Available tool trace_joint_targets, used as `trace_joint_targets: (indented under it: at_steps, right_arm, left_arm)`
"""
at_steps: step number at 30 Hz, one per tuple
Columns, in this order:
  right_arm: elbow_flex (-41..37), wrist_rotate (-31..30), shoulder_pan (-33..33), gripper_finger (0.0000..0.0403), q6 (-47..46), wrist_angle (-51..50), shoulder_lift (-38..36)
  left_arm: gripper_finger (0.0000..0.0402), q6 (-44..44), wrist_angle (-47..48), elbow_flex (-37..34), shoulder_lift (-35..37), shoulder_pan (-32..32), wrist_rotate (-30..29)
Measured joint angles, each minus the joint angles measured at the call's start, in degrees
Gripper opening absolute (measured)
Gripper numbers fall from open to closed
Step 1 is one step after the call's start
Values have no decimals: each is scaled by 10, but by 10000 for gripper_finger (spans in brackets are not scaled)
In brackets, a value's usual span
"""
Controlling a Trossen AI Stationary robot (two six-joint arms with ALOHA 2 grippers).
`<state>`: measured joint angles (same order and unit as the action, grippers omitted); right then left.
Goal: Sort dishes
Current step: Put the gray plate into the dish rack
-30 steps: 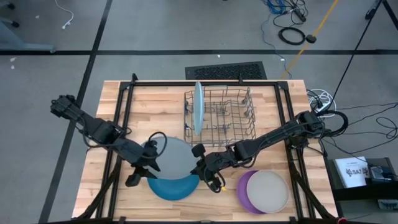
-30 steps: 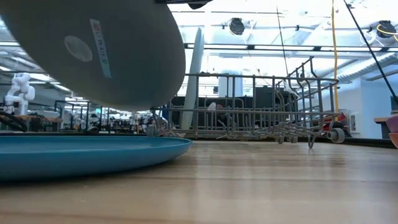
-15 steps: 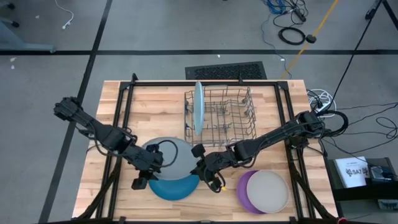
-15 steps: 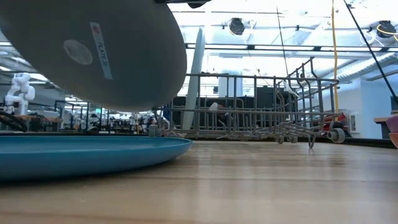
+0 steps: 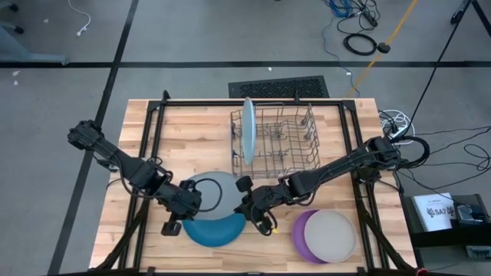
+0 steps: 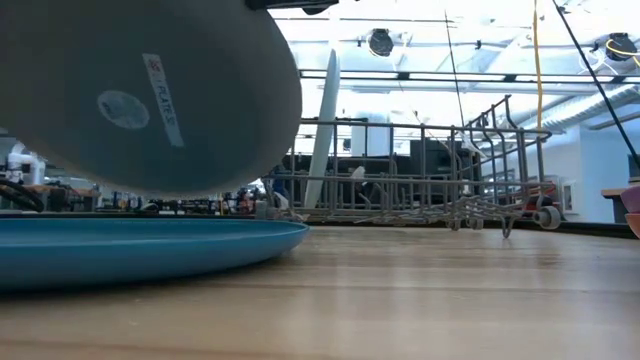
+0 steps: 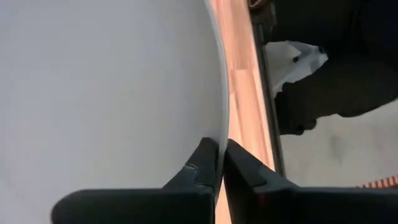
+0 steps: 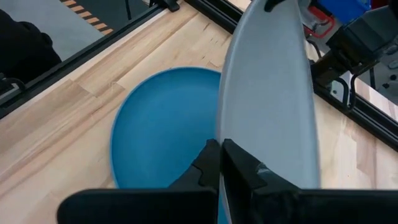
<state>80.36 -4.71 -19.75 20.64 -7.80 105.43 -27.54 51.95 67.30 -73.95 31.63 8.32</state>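
Pinching grey plate [image 5: 213,192] rim, both grippers

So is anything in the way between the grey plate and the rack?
Nothing visible. Both grippers, left and right, hold the grey plate above the blue plate; bare table lies between it and the rack.

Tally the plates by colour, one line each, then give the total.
Light blue plate, standing in the rack: 1
Grey plate, gripped by both grippers: 1
Darker blue plate: 1
Purple plate: 1
Beige-grey plate: 1
Total: 5
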Motion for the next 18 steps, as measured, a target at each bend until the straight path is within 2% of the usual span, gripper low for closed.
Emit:
trace_joint_targets:
  at_steps: [4,11,18]
  right_arm:
    - [0,-2,-1,7,-3,3,0]
    - [1,-3,-14,51,0,8,0]
    - [1,-67,-31,93,0,3,-25]
  left_arm:
    - [4,-5,10,15,0,0,8]
    - [2,-9,33,67,13,0,5]
    - [1,-6,84,113,28,0,-21]
